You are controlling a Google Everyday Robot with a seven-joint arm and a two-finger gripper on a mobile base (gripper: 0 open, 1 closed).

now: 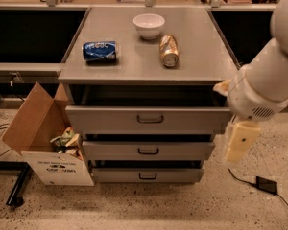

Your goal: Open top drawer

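Observation:
The top drawer is the widest grey front under the cabinet top, with a small dark loop handle at its centre. It stands pulled out a little, and a dark gap shows between its front and the cabinet top. My gripper, a cream-coloured part hanging below the white arm, is just right of the drawer's right end, level with the front panel. It is well to the right of the handle and holds nothing that I can see.
Two narrower drawers sit below. On the cabinet top lie a blue can, a white bowl and a gold can. An open cardboard box of rubbish stands at the left. A black cable and adapter lie on the floor at the right.

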